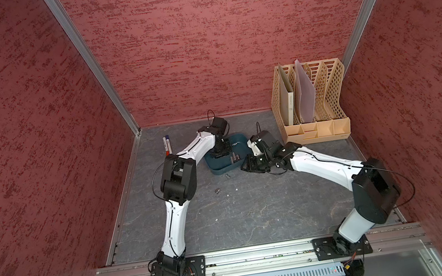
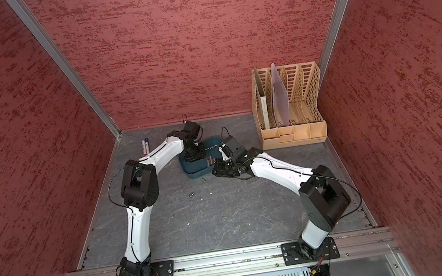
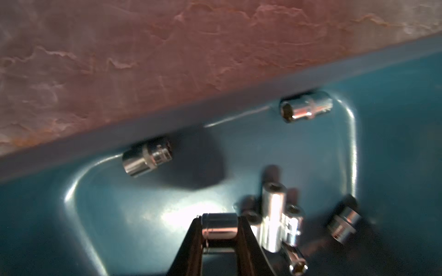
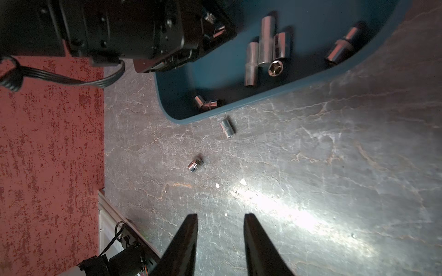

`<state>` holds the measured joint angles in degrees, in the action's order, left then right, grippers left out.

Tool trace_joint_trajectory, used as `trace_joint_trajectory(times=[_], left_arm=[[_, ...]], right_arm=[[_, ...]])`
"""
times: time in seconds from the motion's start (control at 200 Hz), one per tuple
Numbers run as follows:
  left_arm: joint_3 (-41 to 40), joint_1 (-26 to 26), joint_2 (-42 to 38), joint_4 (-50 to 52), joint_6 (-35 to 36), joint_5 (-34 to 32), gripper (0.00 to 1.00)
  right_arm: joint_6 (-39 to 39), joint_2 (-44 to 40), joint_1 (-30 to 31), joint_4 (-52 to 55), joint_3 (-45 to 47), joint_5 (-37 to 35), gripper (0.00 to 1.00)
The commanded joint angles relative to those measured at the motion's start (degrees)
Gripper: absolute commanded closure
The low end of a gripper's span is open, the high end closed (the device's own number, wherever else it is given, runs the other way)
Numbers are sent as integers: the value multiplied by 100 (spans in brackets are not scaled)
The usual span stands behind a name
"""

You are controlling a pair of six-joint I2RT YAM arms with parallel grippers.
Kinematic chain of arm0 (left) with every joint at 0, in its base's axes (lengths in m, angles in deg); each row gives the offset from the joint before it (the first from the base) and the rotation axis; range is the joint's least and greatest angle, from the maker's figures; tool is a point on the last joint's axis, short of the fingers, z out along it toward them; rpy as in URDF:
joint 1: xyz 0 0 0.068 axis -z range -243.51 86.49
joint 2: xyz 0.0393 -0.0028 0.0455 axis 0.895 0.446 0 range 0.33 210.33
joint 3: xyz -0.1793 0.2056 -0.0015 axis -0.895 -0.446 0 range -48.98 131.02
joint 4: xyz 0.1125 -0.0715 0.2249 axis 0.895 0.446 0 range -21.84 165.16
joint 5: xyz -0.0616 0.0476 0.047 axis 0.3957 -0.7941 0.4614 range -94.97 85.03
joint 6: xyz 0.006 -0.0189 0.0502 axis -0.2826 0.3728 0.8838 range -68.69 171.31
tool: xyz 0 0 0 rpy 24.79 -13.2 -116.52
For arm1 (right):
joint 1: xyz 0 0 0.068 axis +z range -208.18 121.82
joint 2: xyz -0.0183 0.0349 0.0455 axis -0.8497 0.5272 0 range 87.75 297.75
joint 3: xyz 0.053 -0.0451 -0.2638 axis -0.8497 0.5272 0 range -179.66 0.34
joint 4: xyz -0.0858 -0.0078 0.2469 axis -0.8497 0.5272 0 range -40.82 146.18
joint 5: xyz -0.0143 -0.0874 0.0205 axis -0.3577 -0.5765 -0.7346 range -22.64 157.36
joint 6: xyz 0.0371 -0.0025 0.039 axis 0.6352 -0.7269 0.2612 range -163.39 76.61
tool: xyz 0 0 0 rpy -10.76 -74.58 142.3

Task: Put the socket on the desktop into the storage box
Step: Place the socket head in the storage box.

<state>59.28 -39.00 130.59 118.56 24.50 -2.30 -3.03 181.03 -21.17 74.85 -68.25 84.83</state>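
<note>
The dark teal storage box (image 1: 237, 145) (image 2: 215, 145) lies at the back middle of the desktop (image 1: 255, 213). My left gripper (image 1: 220, 152) (image 3: 219, 219) reaches down into it and is shut on a short chrome socket (image 3: 219, 227), held just above the box floor (image 3: 143, 215). Several more sockets (image 3: 147, 159) (image 4: 265, 50) lie loose inside the box. Two small sockets (image 1: 227, 176) (image 1: 217, 190) rest on the desktop just in front of the box, also in the right wrist view (image 4: 227, 129) (image 4: 195, 165). My right gripper (image 1: 248, 166) (image 4: 221, 215) hovers open and holds nothing, at the box's front right corner.
A beige lattice file rack (image 1: 311, 101) holding folders stands at the back right. Two marker pens (image 1: 167, 145) lie at the back left behind the left arm. Small white crumbs (image 4: 242, 181) dot the desktop. Red textured walls (image 1: 36, 142) close in three sides.
</note>
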Motion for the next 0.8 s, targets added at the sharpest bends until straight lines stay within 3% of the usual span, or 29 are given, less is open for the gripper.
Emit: trace_joint_trajectory(times=[0.0, 0.155, 0.255, 0.381, 0.641, 0.796], left_arm=[[204, -43, 117, 89, 137, 0, 84], [232, -69, 202, 121, 156, -39, 78], [217, -69, 172, 129, 167, -40, 57], [148, -69, 50, 62, 196, -31, 44], [-62, -51, -316, 15, 244, 11, 42], [-539, -31, -932, -256, 111, 224, 41]], right_arm=[[60, -210, -10, -85, 96, -60, 63], [78, -227, -10, -62, 127, -53, 63], [94, -230, -8, -63, 132, -46, 63], [91, -247, -10, -53, 147, -51, 63], [114, -312, -9, -67, 247, -60, 63], [45, -354, 6, 22, 255, -134, 63]])
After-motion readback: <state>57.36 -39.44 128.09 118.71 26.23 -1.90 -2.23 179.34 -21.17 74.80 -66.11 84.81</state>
